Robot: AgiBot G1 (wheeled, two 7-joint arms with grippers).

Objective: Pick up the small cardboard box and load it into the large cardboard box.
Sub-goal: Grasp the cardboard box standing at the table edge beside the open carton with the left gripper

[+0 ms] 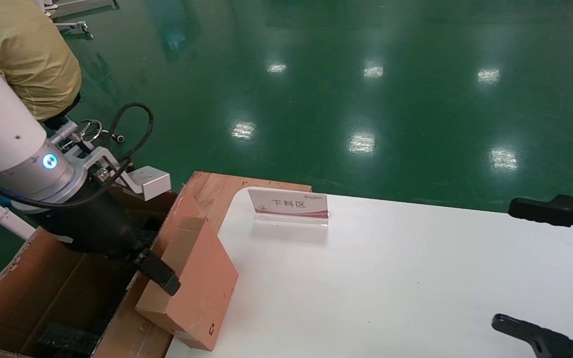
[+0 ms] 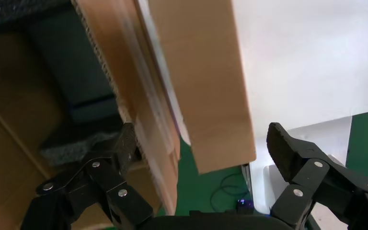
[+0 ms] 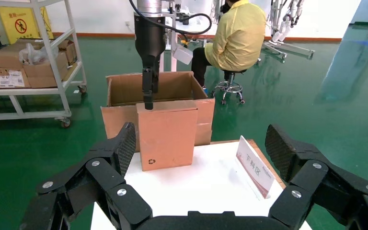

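The small cardboard box stands on end at the left edge of the white table, upright just beside the large cardboard box's near wall. My left gripper hangs open at its top. One finger shows at the side facing the table, and the other is hidden in the head view. In the left wrist view the small box and the large box's wall both lie between the spread fingers. My right gripper is open over the table's right side.
A white sign stands at the table's far edge. Black foam lies inside the large box. A person in yellow sits beyond it. A shelf cart with cartons stands farther off on the green floor.
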